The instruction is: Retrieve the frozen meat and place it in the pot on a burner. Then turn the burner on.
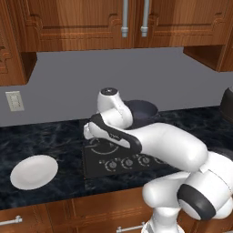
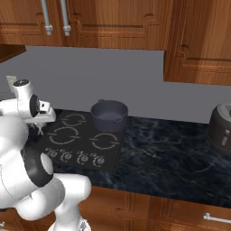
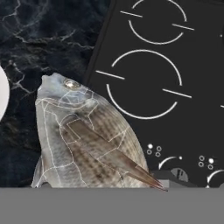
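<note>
The fish (image 3: 83, 140) fills the lower left of the hand view, apparently pinched in the part-closed gripper over the counter (image 3: 39, 39) beside the cooktop (image 3: 175, 65). The pot (image 2: 109, 115) sits mid-frame in the right base view. A loose pinch could let the fish slip out short of the pot.

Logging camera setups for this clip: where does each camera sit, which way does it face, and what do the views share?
Left base view: behind the arm on its left, looking forward and down at the cooktop and white plate; the white arm rises from lower right.
Right base view: behind on the right, facing the pot on a back burner; the arm rises from lower left.
Hand view: on the hand, looking along the gripper at the frozen meat close up, over the cooktop's edge.
Shared: cooktop in all three; pot in both base views.
</note>
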{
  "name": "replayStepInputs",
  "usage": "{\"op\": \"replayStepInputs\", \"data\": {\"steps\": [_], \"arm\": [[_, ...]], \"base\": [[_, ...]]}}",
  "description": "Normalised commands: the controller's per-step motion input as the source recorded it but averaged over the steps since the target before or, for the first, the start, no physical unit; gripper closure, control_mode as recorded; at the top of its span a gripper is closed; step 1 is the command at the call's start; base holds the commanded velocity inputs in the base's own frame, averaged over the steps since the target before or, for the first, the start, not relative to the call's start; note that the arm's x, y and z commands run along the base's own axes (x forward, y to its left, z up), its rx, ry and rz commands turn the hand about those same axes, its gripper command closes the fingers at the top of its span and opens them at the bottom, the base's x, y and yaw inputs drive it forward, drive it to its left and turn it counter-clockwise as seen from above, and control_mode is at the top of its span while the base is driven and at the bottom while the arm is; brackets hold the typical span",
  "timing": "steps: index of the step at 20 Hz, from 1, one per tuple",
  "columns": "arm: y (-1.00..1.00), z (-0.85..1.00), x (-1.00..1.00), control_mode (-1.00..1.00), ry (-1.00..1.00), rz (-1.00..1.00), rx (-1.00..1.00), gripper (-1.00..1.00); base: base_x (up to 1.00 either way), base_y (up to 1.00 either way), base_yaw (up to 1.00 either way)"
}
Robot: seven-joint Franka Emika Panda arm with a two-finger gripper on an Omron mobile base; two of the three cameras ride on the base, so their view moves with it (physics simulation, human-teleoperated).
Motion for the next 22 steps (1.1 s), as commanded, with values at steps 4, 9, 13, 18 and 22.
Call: {"op": "replayStepInputs", "data": {"steps": [4, 9, 13, 18, 22], "arm": [[-0.48, 0.55, -0.02, -1.00, 0.00, 0.00, 0.02, 1.00], [-0.40, 0.35, 0.00, -1.00, -0.05, 0.00, 0.01, 1.00], [-0.36, 0.00, 0.00, -1.00, -0.19, -0.03, -0.01, 1.00], [-0.52, 0.20, 0.00, -1.00, -0.22, -0.07, 0.00, 1.00], [-0.54, 0.21, 0.00, -1.00, -0.19, -0.07, 0.01, 1.00]], "base": [[0.00, 0.00, 0.00], [0.00, 0.00, 0.00], [0.00, 0.00, 0.00], [0.00, 0.00, 0.00], [0.00, 0.00, 0.00]]}}
